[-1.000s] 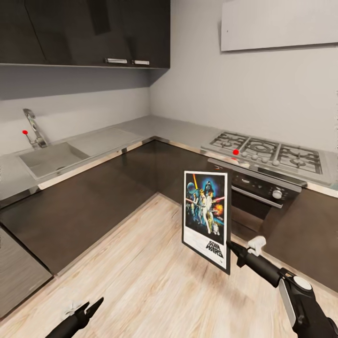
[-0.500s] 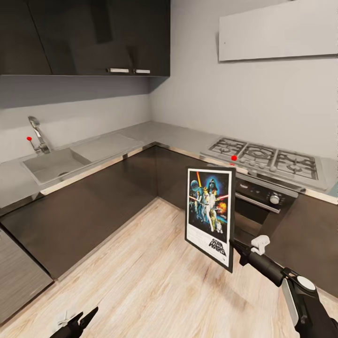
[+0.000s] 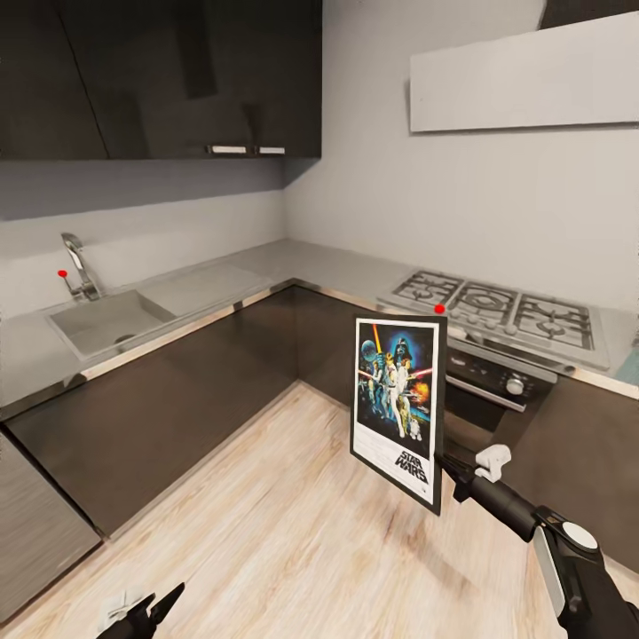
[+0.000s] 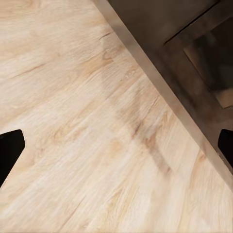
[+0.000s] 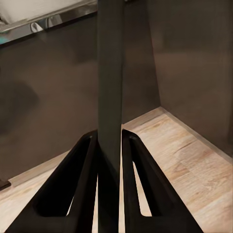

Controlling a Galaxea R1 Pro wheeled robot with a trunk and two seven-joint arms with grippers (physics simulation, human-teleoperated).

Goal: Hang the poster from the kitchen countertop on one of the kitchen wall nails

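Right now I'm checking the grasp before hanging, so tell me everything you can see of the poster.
The poster is an upright rectangle with a thin black frame, a white border, colourful figures on dark blue and STAR WARS lettering below. It hangs in the air over the wooden floor, before the dark cabinets, slightly turned. The right claw pinches its lower right edge; the right wrist view shows it edge-on between the fingers.

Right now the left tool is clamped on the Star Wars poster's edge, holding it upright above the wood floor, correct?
Not quite: the right tool is clamped on the poster, as the right wrist view shows. The left tool hangs open with nothing in it. The rest holds: upright, above the wood floor.
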